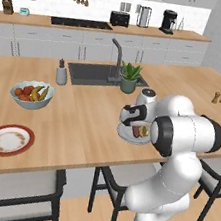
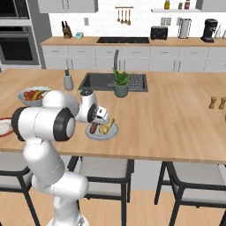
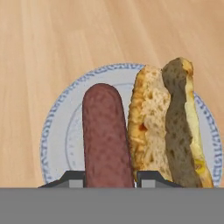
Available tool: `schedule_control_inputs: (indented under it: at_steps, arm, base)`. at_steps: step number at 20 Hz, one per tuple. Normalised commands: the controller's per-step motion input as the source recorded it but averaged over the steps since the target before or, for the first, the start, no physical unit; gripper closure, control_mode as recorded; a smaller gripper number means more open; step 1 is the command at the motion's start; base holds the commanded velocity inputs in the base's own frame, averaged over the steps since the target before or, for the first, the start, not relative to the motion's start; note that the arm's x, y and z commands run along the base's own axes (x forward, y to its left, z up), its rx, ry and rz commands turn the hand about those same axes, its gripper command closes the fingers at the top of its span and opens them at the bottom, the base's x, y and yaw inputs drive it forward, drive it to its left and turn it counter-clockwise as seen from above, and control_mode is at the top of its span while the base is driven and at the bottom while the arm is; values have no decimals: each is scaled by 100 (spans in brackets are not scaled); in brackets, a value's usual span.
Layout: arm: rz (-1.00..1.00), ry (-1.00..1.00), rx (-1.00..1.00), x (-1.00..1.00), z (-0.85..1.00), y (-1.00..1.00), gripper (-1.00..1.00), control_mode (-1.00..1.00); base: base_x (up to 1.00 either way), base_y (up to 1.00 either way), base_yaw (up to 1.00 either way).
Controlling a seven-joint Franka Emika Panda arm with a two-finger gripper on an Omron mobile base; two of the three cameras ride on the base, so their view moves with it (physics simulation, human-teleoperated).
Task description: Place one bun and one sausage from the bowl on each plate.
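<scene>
Right now your gripper (image 3: 109,177) straddles the reddish-brown sausage (image 3: 107,135) with its open fingertips, directly over the blue-rimmed white plate (image 3: 57,131) on the wooden desk (image 3: 52,43). Just beside the sausage, the split golden bun (image 3: 168,127) lies on that plate.

Sausage (image 3: 107,135) beside bun (image 3: 164,127) (blue-rimmed plate (image 3: 57,131)).

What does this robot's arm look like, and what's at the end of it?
The arm is made of rounded, glossy white segments, linked by joints ringed in black. It ends in a white hand with dark patches, carrying the gripper, whose two fingertips are small, dark and blocky. No loose cables or markings are visible.
</scene>
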Motion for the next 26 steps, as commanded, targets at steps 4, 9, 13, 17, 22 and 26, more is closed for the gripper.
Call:
schedule_control_inputs:
  at_steps: [4, 9, 13, 17, 22, 26]
  arm:
    - [0, -2, 0, 15, 0, 9, -100, -100]
    - [0, -1, 0, 8, 0, 4, -100, -100]
    - [0, -1, 0, 0, 0, 0, -100, -100]
    - [0, -2, 0, -12, 31, 0, -100, -100]
    - [0, -1, 0, -68, 82, 0, -100, -100]
    - [4, 1, 0, -100, 56, 0, -100, -100]
  base:
    - [0, 0, 0]
    - [0, 0, 0]
    - [0, 0, 0]
    - [0, 0, 0]
    - [0, 0, 0]
    - [0, 0, 0]
